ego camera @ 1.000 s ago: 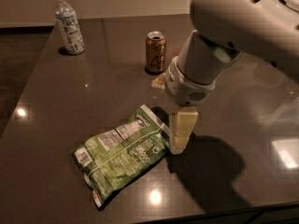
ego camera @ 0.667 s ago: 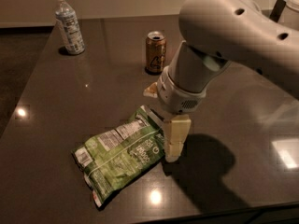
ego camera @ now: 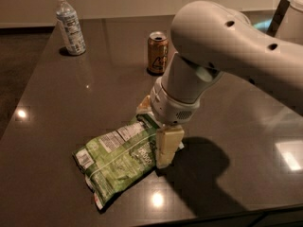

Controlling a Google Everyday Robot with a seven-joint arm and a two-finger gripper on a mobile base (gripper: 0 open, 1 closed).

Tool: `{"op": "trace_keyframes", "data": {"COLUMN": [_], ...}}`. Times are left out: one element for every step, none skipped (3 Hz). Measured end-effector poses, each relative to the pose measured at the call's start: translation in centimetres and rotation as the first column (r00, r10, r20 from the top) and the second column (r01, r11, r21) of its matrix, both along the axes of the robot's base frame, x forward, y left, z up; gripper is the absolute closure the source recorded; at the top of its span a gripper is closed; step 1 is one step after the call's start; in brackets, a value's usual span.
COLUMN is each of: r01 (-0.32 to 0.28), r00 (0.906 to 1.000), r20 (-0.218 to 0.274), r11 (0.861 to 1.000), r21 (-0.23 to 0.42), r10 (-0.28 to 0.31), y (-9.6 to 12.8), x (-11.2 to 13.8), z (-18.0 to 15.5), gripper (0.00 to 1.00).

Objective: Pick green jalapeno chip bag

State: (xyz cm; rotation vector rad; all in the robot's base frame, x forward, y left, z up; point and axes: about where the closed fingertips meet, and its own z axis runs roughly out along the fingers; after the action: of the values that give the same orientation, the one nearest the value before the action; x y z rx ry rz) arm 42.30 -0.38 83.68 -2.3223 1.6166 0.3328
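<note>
The green jalapeno chip bag point(ego camera: 118, 160) lies flat on the dark table point(ego camera: 61, 103), near its front edge, label side up. My gripper point(ego camera: 156, 126) points down over the bag's right end. One cream finger point(ego camera: 168, 145) stands at the bag's near right edge, and the other finger point(ego camera: 143, 105) shows just behind the bag's far corner. The fingers are apart with the bag's end between them. The big white arm hides part of the table behind it.
A brown soda can point(ego camera: 157, 52) stands upright behind the arm. A clear water bottle point(ego camera: 70, 25) stands at the far left corner. The table's front edge runs just below the bag.
The arm has moved left and down towards the bag. The fingers now straddle the bag's right end. The bag has not moved.
</note>
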Motion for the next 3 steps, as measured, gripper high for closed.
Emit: {"op": "trace_keyframes", "data": {"r01": [-0.024, -0.029, -0.017], "r00": [0.9997, 0.9995, 0.9998], "r20": [-0.008, -0.012, -0.012], "r11": [1.000, 1.000, 1.000], "r21": [0.004, 0.005, 0.021], "r10": [0.024, 0.029, 0.017], "y": [0.7, 0.9, 0.7], "x": [-0.6, -0.8, -0.6], "z": [-0.3, 0.1, 1.4], "gripper": [0.41, 0.64, 0.87]}}
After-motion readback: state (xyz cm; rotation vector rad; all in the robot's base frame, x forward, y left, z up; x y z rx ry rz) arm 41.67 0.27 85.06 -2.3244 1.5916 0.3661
